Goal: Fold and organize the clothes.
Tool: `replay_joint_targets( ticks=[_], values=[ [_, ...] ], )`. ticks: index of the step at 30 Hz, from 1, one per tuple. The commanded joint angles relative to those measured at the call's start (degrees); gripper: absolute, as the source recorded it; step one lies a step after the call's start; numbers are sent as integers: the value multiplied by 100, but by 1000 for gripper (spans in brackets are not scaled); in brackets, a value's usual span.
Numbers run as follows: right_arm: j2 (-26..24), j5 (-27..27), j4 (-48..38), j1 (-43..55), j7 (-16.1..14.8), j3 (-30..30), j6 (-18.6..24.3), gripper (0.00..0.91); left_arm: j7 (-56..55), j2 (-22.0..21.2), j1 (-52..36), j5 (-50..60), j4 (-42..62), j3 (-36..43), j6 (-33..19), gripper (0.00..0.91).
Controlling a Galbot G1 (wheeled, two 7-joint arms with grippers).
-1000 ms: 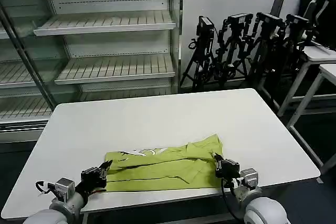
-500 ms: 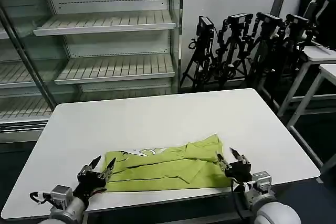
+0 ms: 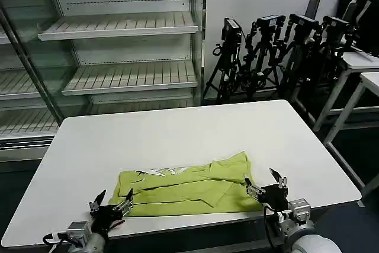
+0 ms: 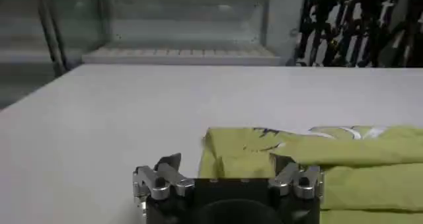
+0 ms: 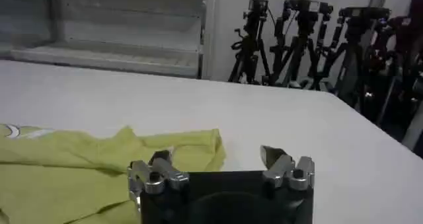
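Shelving [image 3: 118,45] of pale slats fills the upper left of the head view, with a white table [image 3: 177,134] spreading across the middle below it. At the lower left edge of the frame the left gripper [image 3: 111,205] sits low over the table's near edge, its jaws spread wide with nothing between them, just off the left end of the T-shirt [image 3: 189,188]. The lime shirt lies flat in a folded, slightly rumpled band along the lower centre of the frame, a small white print showing at its upper edge. At the lower right, the right gripper [image 3: 265,183] hangs at the shirt's right end, jaws likewise wide apart and empty; one finger is just beside the cloth. Black tripods [image 3: 272,51] stand in the upper right, behind the table.
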Motion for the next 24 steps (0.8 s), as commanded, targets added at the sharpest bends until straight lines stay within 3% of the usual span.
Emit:
replay_joint_targets(
  ticks=[1,2,3,4,5,16,24],
  values=[
    [16,-60,46,-60,-3,64,17,907,-579,-125,-10,-476,187,251,-111,867],
    [24,-68,41,-63,0,56,19,907,-623,-139,-10,-517,193,258,-111,595],
    [27,-72,37,-64,2,52,20,907,-670,-143,-6,-577,197,267,-112,252],
    [34,-82,29,-67,2,31,20,907,-686,-145,14,-629,208,292,-110,40],
    [38,-93,24,-71,3,19,23,907,-706,-143,34,-639,216,330,-101,10],
    [68,-155,59,-195,10,48,37,907,-648,-264,-184,-568,423,642,-185,10],
    [162,-303,34,-255,14,-51,74,907,-651,-128,-400,-297,526,448,-106,10]
  ],
)
